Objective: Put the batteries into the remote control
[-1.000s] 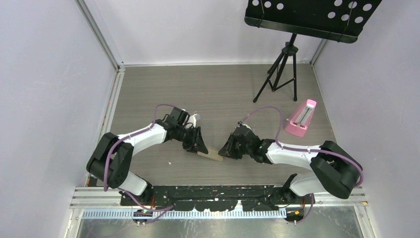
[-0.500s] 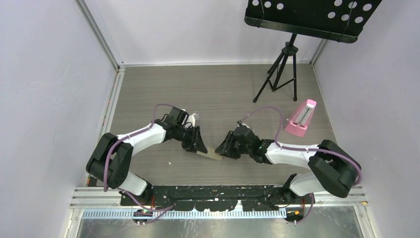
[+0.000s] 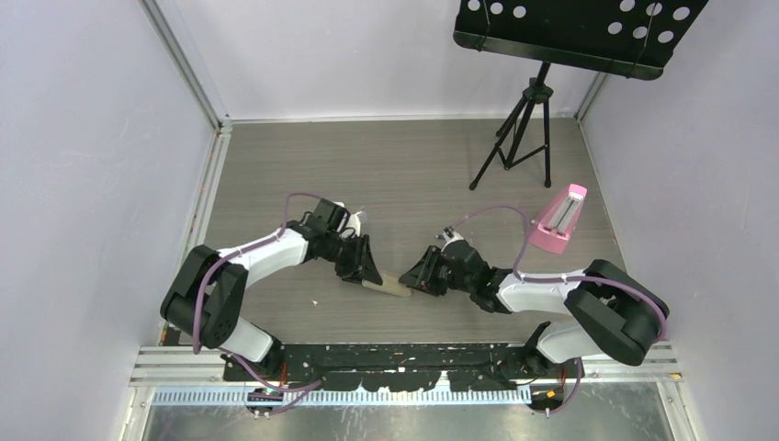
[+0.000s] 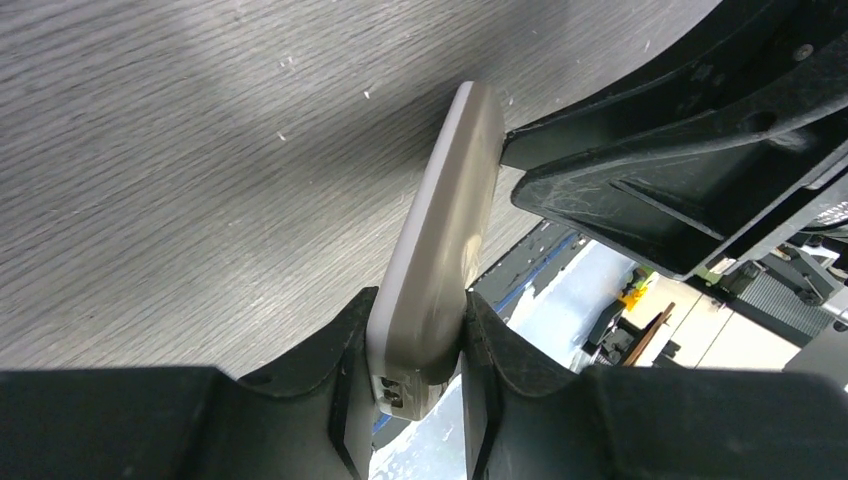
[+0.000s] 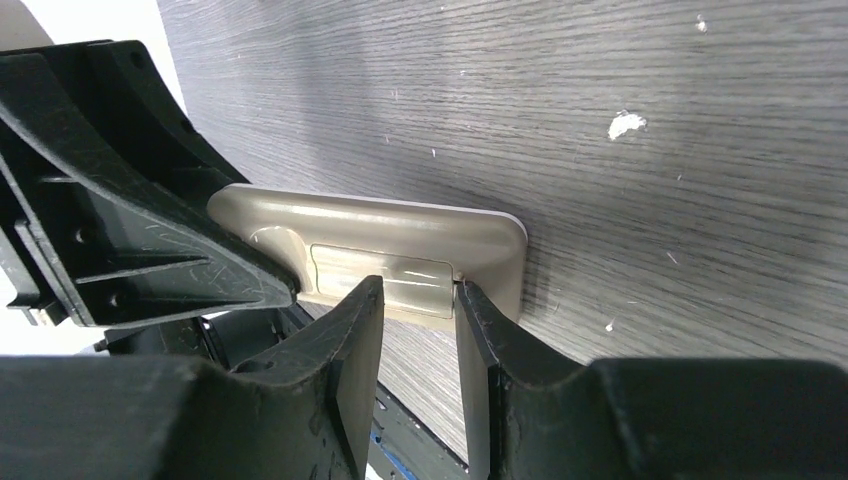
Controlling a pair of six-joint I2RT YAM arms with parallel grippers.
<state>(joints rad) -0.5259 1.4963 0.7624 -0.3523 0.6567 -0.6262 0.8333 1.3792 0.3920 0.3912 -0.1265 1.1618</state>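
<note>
Fingers [image 4: 335, 390] of our left gripper [image 4: 415, 345] clench one end of the remote [image 4: 450, 215] across its thickness, with the tan face showing. We hold it low at the front middle of the table [image 3: 386, 165], between both arms; whether its far end touches the wood we cannot tell. At that end our right gripper [image 5: 420, 305] has its fingers [image 5: 350, 360] parted, tips against the tan face on either side of the cover [image 5: 385, 280], pinching nothing. Well off to the right lies a pink wedge [image 3: 558, 220]. A black stand [image 3: 531, 110] rises at the back.
</note>
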